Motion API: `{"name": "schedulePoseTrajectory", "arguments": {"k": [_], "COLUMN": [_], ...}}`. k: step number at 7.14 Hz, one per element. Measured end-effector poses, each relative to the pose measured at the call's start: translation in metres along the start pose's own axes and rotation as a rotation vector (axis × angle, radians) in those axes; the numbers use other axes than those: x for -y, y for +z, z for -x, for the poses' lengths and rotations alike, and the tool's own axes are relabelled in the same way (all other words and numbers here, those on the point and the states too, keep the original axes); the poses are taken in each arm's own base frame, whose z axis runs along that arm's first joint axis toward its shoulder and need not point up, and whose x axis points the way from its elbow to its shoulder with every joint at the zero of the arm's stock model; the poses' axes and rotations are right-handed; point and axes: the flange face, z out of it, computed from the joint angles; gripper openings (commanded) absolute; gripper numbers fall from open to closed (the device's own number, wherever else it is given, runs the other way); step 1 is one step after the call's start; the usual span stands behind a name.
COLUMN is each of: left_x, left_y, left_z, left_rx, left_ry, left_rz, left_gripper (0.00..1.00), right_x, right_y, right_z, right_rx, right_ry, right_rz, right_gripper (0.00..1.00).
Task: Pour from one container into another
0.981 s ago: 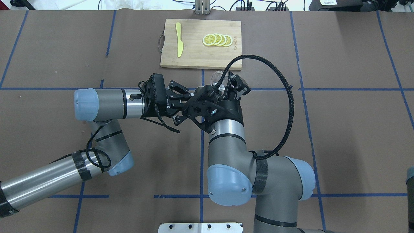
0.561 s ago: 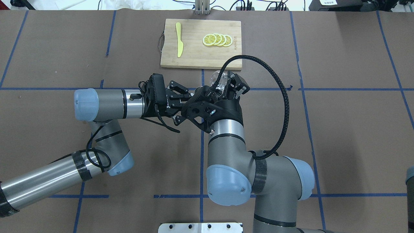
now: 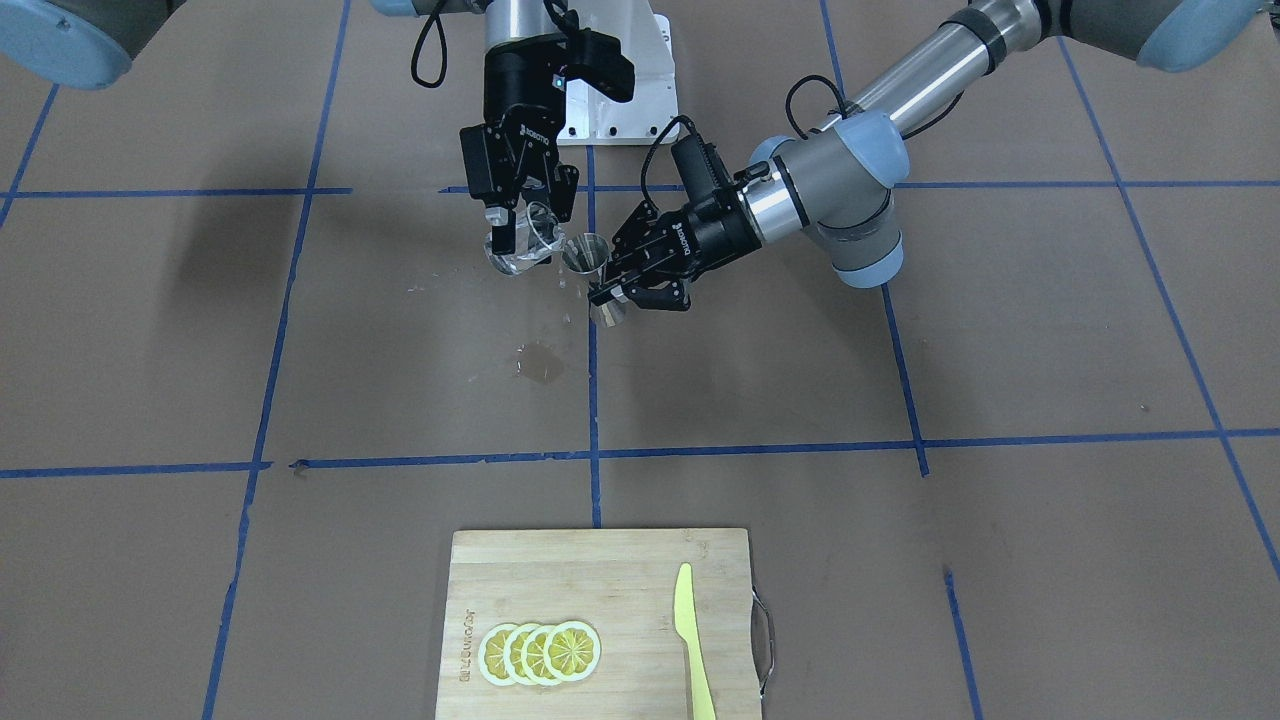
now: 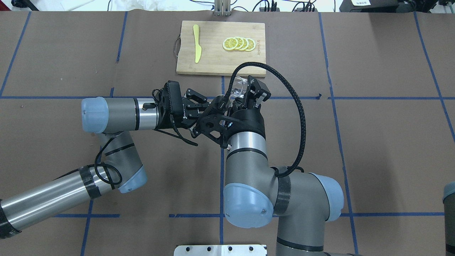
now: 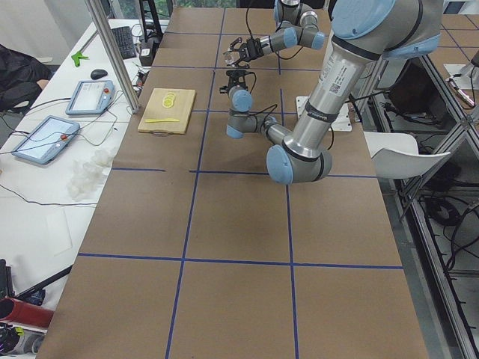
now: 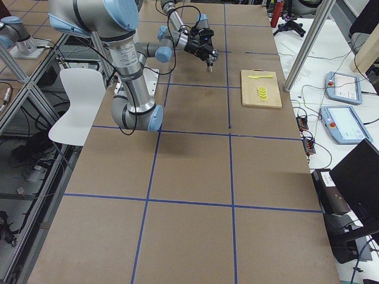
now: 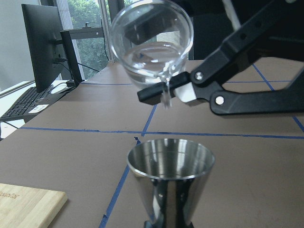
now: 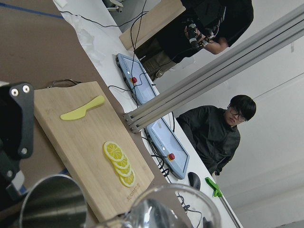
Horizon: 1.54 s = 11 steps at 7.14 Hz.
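Brown paper covers the table [image 3: 1000, 330]. Above it the right jaws are clamped on the glass cup [image 3: 522, 245], which is tilted with its lip toward three o'clock in the front-facing view. Just beside it at three o'clock, the left jaws grip the jigger [image 3: 588, 262] at its waist, mouth up. In the left wrist view, water [image 7: 166, 92] trickles off the cup's lip above the jigger's mouth. A wet patch [image 3: 541, 364] lies at seven o'clock of the jigger. At six o'clock sits a cutting board [image 3: 620, 570] with lemon slices [image 3: 540, 652] and a yellow knife [image 3: 693, 645].
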Motion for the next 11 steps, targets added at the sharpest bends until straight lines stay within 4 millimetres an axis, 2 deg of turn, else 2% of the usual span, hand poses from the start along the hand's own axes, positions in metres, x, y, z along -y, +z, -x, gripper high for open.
{"name": "schedulePoseTrajectory", "arguments": {"k": [3, 11], "left_x": [0.0001, 0.0002], "left_y": [-0.0002, -0.0004], "left_z": [0.0003, 0.0008], "left_rx": [0.000, 0.001], "left_ry": [0.000, -0.001], "left_rz": [0.000, 0.000], "left_gripper": [0.00, 0.00], "right_x": [0.0071, 0.0079], "right_y": [-0.0054, -0.0061], "right_z": [0.0026, 0.0063], "right_rx": [-0.021, -0.058], "right_ry": [-0.098, -0.319], "right_rz": [0.002, 0.005], "right_gripper": [0.00, 0.00]}}
